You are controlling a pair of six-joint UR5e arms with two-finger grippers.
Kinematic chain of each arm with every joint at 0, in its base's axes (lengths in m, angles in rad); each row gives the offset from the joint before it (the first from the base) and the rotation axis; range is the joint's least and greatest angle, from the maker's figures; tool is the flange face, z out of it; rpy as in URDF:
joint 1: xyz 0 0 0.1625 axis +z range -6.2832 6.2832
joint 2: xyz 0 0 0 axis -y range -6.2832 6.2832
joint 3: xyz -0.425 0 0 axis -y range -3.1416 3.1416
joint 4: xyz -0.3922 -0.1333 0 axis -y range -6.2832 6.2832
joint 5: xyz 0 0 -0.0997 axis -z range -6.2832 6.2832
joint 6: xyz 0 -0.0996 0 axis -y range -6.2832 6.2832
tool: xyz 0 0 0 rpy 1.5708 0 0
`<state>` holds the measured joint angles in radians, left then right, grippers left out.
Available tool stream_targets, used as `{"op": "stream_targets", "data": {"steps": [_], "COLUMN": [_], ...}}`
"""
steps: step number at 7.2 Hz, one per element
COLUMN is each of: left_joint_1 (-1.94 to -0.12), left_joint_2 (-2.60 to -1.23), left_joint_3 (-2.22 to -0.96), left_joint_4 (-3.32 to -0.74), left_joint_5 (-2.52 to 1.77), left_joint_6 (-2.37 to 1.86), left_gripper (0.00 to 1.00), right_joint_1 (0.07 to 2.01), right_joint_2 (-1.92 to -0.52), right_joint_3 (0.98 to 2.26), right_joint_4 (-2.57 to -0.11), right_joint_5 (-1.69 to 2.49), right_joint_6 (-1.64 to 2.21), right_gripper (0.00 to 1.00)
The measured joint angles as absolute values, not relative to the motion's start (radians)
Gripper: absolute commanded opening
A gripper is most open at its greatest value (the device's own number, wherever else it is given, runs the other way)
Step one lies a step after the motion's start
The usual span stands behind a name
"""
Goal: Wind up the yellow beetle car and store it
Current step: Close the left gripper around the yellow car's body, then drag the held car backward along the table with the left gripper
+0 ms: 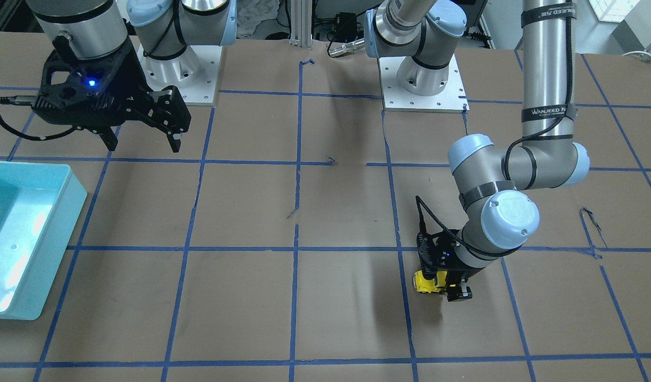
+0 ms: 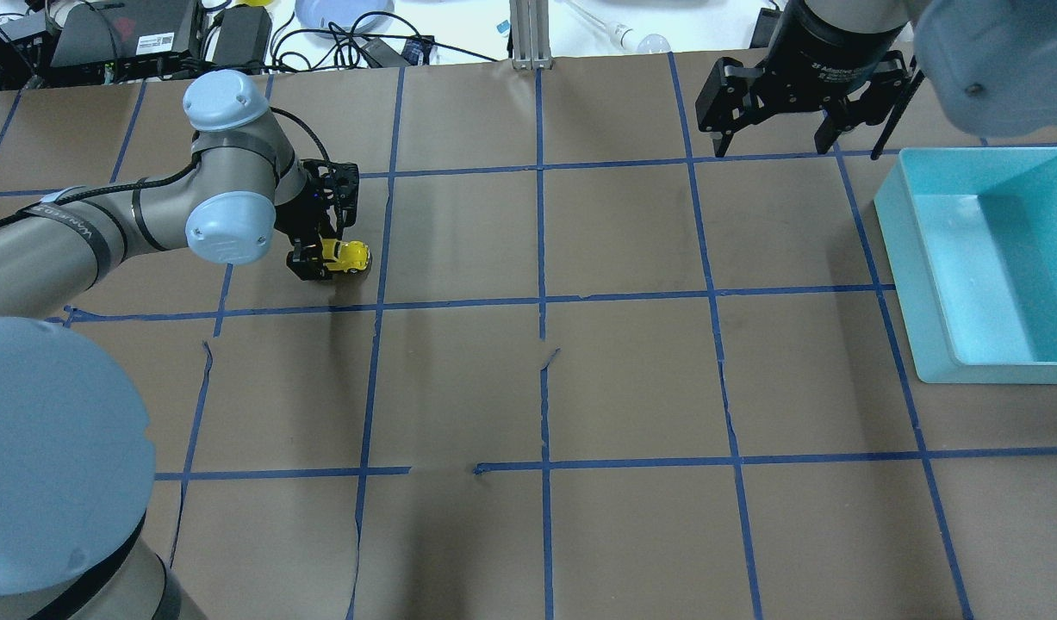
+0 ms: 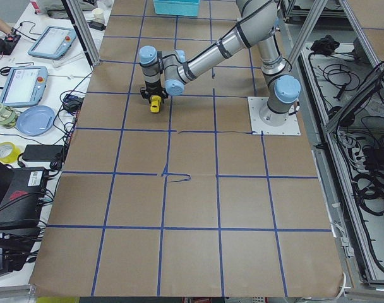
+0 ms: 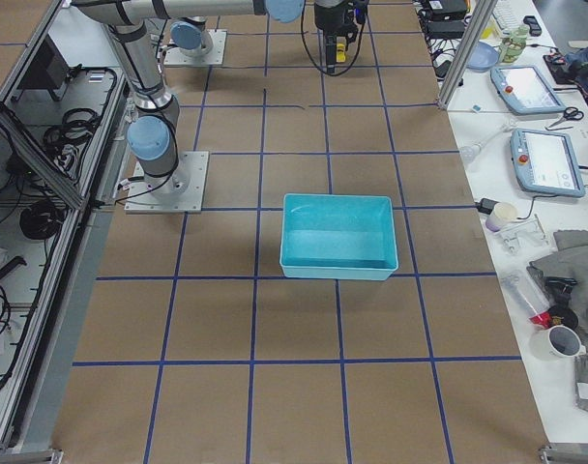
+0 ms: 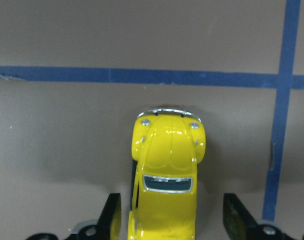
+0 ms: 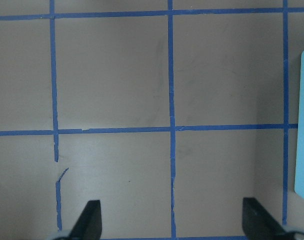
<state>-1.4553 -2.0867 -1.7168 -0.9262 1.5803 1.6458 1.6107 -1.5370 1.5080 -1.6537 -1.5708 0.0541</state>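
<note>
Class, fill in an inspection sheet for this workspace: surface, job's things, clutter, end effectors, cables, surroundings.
Surface: table covered in brown paper with a blue tape grid, torn in places.
Job's things: yellow beetle car on its wheels on the table; teal bin empty, on the robot's right.
Clutter: nothing seen.
End effectors: left end effector open, straddling the car, gaps both sides; right end effector open, empty, above the table.
Cables: black cable along the left arm.
Surroundings: tablets, blue plate, tape rolls beside the table.

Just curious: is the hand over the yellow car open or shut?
Open. The left hand straddles the yellow beetle car, with gaps beside both fingers.
</note>
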Motion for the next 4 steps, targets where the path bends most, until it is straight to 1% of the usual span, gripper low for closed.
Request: {"op": "stream_targets", "data": {"steps": [1,2,4], "left_joint_1": [-1.455,-1.454,-1.446], "left_joint_2": [-2.086,-2.086,-2.087], "left_joint_3": [-1.718,-1.718,-1.719], "left_joint_4": [-0.926,-0.926,-0.918], "left_joint_5": [1.578,1.579,1.583], "left_joint_6": [1.648,1.652,1.679], "left_gripper": [0.19,0.12,0.12], "right_joint_1": [1.611,1.611,1.611], "right_joint_2": [-1.537,-1.537,-1.538], "right_joint_3": [1.508,1.508,1.508], "right_joint_4": [-1.654,-1.654,-1.654], "right_joint_5": [-1.571,-1.571,-1.571], "right_joint_6": [0.054,0.054,0.054], "right_gripper": [1.0,1.0,1.0]}}
